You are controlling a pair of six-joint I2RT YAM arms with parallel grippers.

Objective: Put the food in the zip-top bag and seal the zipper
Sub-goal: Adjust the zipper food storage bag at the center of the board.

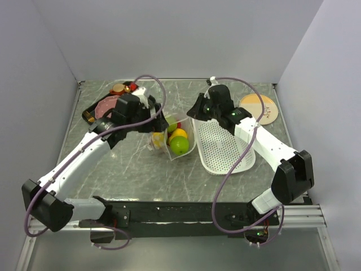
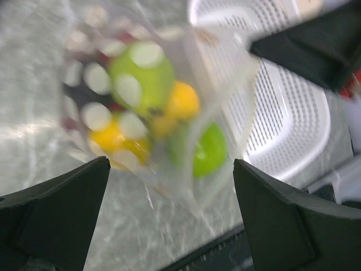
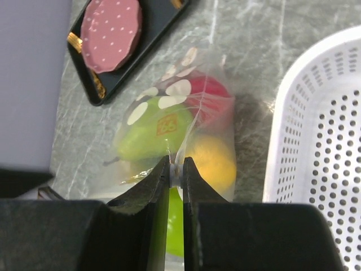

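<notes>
At the tabletop's point(image 1: 130, 164) centre, the zip-top bag point(image 1: 169, 138), food point(image 1: 179, 145) inside, is clamped at its edge by the right tool point(image 3: 176, 175). The left tool point(image 2: 171, 166) is held wide apart at its ten o'clock, and a white basket point(image 1: 225, 149) is seen at three o'clock.

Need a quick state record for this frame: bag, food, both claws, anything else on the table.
bag: zip-top bag, mid-table, just left of the basket
food: food inside the bag; green, yellow and red pieces show
left claw: left claw open, fingers either side of the bag, not gripping
right claw: right claw shut on the bag's edge
seal state: cannot tell
basket: white basket, no food seen in it
tray: black tray, far left, holds a pink plate
</notes>
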